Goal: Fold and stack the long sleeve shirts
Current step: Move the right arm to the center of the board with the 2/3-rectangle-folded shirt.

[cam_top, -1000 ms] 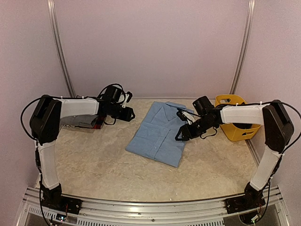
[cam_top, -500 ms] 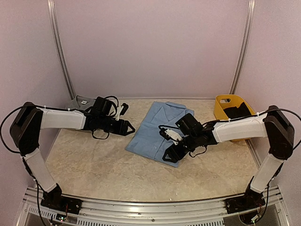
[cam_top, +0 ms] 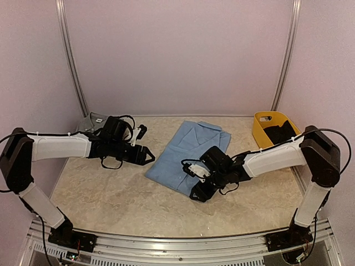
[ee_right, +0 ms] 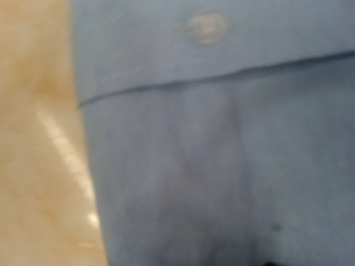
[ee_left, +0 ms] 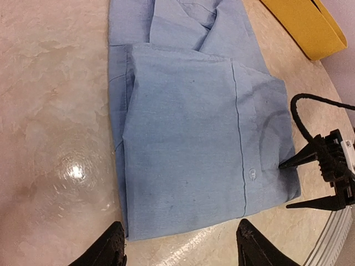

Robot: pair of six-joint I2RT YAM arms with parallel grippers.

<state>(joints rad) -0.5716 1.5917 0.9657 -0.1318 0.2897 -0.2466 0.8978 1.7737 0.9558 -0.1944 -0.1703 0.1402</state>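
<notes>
Light blue shirt (cam_top: 186,158): is laid flat in the middle of the table (cam_top: 111,194), already folded small.
Grey shirt (cam_top: 93,119): is tucked at the far left; a stack is begun there.
Yellow basket (cam_top: 260,133): a dark thing (cam_top: 282,133) is kept inside; more folding is likely left.
Left gripper (cam_top: 145,157): is held open beside the blue shirt's left edge, empty.
Right gripper (cam_top: 197,191): is held open at its near corner, empty.
Room: bare table is seen near and left; walls are close behind.

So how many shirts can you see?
2. A blue shirt lies in the middle; a grey shirt sits in the far-left corner. Others may be hidden.
</notes>
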